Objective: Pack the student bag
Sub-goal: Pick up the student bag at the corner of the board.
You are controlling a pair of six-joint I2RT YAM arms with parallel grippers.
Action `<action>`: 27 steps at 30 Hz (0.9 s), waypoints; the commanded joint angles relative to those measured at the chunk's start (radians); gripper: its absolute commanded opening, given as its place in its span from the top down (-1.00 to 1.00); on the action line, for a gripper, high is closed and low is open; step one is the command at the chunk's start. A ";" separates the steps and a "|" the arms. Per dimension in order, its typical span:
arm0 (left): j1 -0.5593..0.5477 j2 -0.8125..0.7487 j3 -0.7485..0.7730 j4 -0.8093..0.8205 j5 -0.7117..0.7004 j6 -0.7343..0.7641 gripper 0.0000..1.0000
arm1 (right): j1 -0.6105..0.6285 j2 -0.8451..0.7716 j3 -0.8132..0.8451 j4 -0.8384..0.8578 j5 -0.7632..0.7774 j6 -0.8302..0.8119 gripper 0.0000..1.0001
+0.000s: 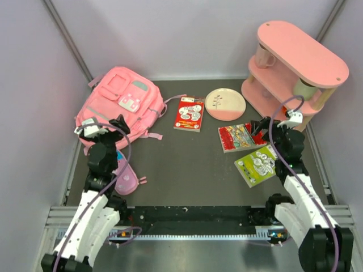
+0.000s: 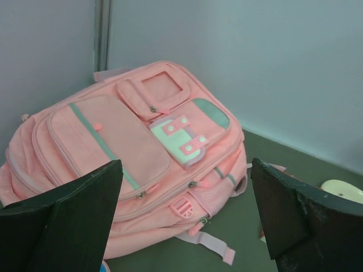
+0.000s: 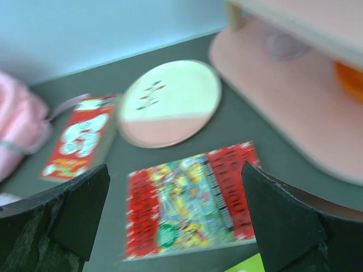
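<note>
Broadly, the dark table (image 1: 187,175) carries everything. A pink three-tier shelf (image 1: 300,62) stands in its far right corner. The student bag (image 1: 122,99) lies flat in the far left corner, close to the left wall, front pockets and white-and-mint patch facing up, with a pink strap trailing toward the middle.

Three books lie between bag and shelf. A red book (image 1: 189,113) sits just right of the bag, a red, many-coloured book (image 1: 241,137) is nearer the shelf, and a green book (image 1: 258,164) lies nearest of the three, partly under the right arm. A round cream-and-pink plate (image 1: 225,103) rests between the red book and the shelf. A small pink pouch (image 1: 125,178) lies near the left arm.

The left gripper (image 1: 116,126) hangs at the bag's near edge, jaws spread wide and holding nothing. The right gripper (image 1: 264,127) hovers by the many-coloured book, jaws equally wide and empty.
</note>
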 commanded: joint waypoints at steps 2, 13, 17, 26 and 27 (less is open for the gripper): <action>0.004 -0.172 0.021 -0.410 0.089 -0.201 -0.98 | -0.007 -0.132 -0.095 -0.084 -0.383 0.305 -0.98; 0.004 -0.223 0.179 -0.848 0.159 -0.367 -0.98 | 0.419 -0.123 0.174 -0.536 -0.094 0.148 -0.98; 0.004 -0.222 0.194 -0.878 0.126 -0.358 -0.98 | 0.516 0.036 0.306 -0.552 -0.005 0.150 -0.98; 0.004 -0.138 0.214 -0.898 0.181 -0.369 -0.98 | 0.535 0.372 0.250 0.140 -0.392 0.646 -0.98; 0.004 -0.128 0.226 -0.902 0.185 -0.369 -0.98 | 0.553 0.500 0.359 0.001 -0.376 0.531 -0.98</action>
